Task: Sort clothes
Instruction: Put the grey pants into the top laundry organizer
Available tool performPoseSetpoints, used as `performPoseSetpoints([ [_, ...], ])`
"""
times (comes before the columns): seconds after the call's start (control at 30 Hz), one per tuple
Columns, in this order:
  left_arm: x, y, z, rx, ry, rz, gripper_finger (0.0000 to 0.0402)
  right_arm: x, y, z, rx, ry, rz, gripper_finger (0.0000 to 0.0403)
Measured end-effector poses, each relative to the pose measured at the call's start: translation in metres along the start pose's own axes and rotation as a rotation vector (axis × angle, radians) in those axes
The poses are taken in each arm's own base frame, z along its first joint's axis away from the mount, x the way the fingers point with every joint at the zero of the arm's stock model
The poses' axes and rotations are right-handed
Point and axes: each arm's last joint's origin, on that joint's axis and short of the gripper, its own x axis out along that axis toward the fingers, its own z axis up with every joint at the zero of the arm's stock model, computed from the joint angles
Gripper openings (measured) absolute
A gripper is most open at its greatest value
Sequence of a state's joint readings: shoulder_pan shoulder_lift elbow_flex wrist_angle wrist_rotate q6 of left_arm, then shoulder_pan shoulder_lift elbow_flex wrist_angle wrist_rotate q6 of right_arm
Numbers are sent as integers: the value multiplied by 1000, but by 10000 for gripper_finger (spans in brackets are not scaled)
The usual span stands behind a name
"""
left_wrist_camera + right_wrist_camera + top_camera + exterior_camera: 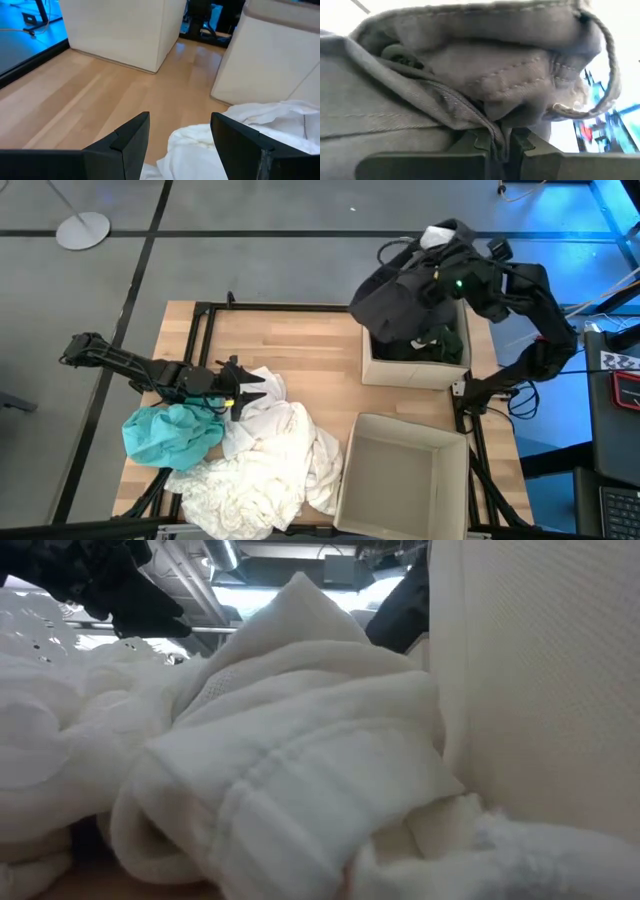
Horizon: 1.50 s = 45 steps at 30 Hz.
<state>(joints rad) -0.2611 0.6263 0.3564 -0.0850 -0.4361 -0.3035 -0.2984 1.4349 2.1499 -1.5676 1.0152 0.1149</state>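
A heap of white and cream clothes (265,465) lies on the wooden table's near left, filling the low view (300,790). A teal garment (170,435) lies beside it, toward the left edge. My left gripper (245,388) stands open over the heap's far edge, with white cloth (200,150) showing below its fingers (132,137). My right gripper (440,270) is high over the far cardboard box (372,370), shut on a dark grey garment (395,300). More dark clothes (440,345) lie inside that box. My right gripper pinches a bunched fold of the dark grey garment (495,132) between its two fingers; I cannot count the layers. The garment hangs slack in a bundle over the far box's far-left corner. Whether its lower end touches the box or the clothes inside, I cannot tell.
A second cardboard box (440,442) stands at the near right, open-topped, its wall (540,690) right beside the white heap. Bare wood (290,345) lies between the left gripper and the far box. A black frame runs along the table's edges.
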Motion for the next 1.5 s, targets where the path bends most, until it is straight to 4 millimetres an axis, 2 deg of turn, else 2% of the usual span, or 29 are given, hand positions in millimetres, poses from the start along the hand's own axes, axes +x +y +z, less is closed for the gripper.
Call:
performPoseSetpoints([
  [0.2, 1, 0, -3, -4, 17, 6, 203, 34, 0, -30, 6, 184, -17, 17],
  [0.4, 1, 0, -3, -4, 12, 4, 203, 64, 13, -57, 33, 335, 91, 17],
  [0.63, 1, 0, -2, -4, 10, 9, 203, 113, 40, -86, 75, 477, 291, 17],
  [0.77, 1, 0, -3, -8, 12, 10, 203, 142, 57, -113, 114, 580, 389, 17],
  [0.9, 1, 0, -3, -7, 13, 10, 203, 163, 68, -142, 135, 679, 453, 17],
  [1.1, 1, 0, -3, -4, 13, 11, 203, 175, 75, -167, 183, 763, 544, 18],
  [1.37, 1, 1, -3, -3, 11, 23, 203, 178, 83, -181, 175, 804, 597, 20],
  [1.5, 1, 1, -3, 4, 8, 31, 203, 178, 83, -180, 178, 797, 603, 21],
])
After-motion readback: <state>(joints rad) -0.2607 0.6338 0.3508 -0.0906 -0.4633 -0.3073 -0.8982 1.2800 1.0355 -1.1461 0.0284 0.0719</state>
